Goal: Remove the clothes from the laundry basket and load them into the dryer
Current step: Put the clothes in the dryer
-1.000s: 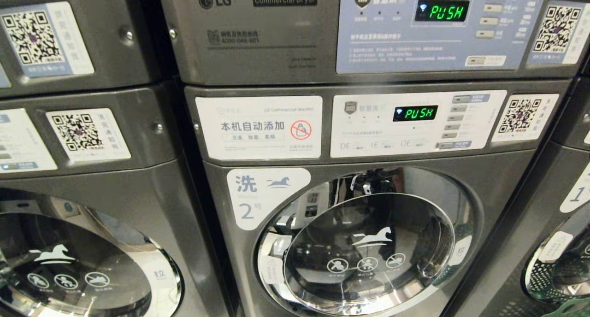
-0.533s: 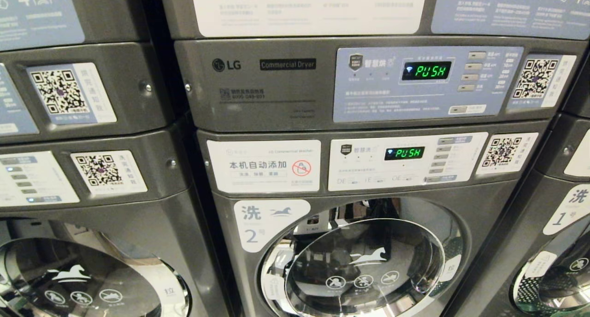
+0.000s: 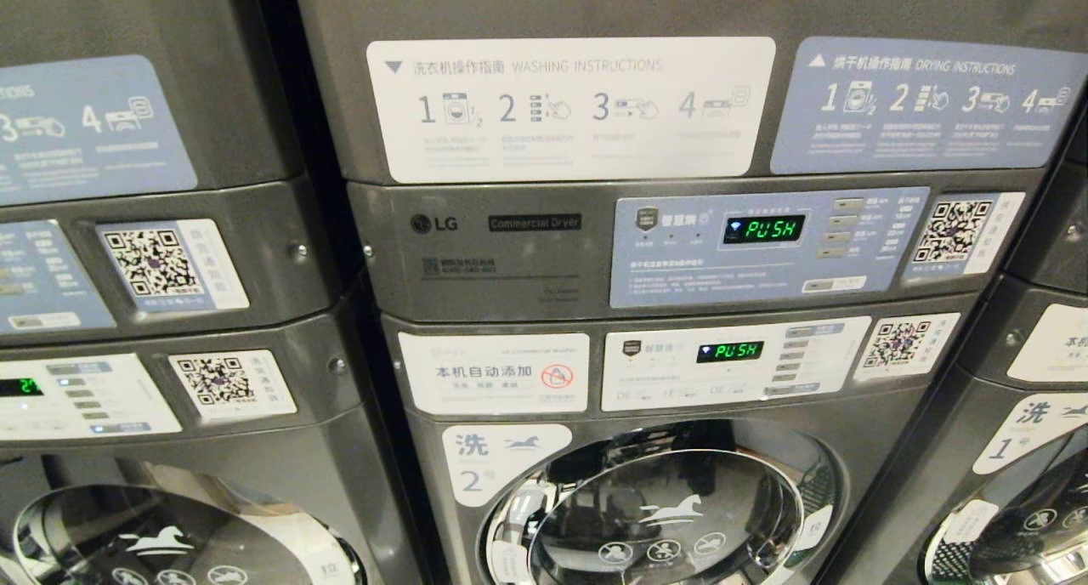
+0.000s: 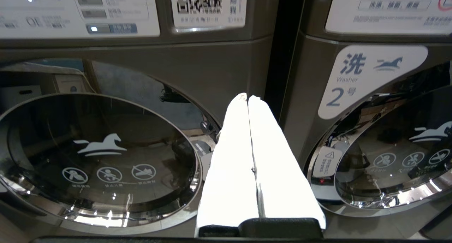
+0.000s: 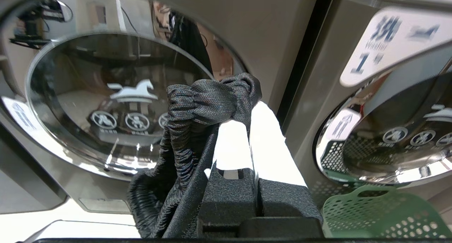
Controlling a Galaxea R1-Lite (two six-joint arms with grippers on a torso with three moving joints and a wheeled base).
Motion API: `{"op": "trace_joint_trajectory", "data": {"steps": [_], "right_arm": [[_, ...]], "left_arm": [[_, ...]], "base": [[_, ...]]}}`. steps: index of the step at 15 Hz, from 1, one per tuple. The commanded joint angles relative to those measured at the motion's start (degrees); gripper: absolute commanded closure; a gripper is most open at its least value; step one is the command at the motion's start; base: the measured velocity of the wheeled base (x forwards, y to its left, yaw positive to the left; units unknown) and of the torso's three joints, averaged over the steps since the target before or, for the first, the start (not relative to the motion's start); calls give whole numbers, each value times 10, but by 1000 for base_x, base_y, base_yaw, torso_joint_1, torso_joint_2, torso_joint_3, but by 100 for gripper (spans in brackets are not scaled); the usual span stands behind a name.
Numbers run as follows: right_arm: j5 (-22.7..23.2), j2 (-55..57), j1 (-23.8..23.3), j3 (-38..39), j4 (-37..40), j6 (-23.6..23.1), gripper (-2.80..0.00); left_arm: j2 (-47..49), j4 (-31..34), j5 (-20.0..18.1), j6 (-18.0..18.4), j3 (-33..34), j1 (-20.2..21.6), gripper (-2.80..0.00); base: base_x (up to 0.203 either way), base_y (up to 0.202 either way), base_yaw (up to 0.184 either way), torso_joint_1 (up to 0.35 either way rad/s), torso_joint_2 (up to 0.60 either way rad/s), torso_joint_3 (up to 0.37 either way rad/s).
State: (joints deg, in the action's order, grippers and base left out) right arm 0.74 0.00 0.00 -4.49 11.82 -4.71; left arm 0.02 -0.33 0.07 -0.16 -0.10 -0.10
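Hanging dark garment [image 5: 197, 130], gathered elastic band, finely woven cloth

The middle dryer panel [image 3: 663, 249] carries the "LG" logo and a "Commercial Dryer" nameplate; its green display [image 3: 763, 229] reads "PUSH". The washer panel [image 3: 680, 364] below also displays "PUSH". White sticker [image 3: 569, 109]: "WASHING INSTRUCTIONS", steps 1–4. Blue sticker [image 3: 922, 105]: "DRYING INSTRUCTIONS", steps 1–4. Door label [image 3: 501, 462]: "洗", "2"; the left wrist view adds "Washer". The right-hand washer's label [image 3: 1033, 428] reads "1".
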Motion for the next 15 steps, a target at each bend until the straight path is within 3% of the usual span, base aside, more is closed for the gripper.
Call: {"op": "trace_joint_trajectory", "data": {"steps": [1, 10, 15], "right_arm": [[0, 0, 0, 0, 0, 0, 0], [0, 0, 0, 0, 0, 0, 0], [-1, 1, 0, 5, -12, -1, 0]], "left_arm": [[0, 0, 0, 0, 0, 0, 0], [0, 0, 0, 0, 0, 0, 0], [0, 0, 0, 0, 0, 0, 0]], "base": [[0, 0, 0, 271, -535, -276], [0, 0, 0, 286, -575, -286], [0, 0, 0, 192, -380, -191]]}}
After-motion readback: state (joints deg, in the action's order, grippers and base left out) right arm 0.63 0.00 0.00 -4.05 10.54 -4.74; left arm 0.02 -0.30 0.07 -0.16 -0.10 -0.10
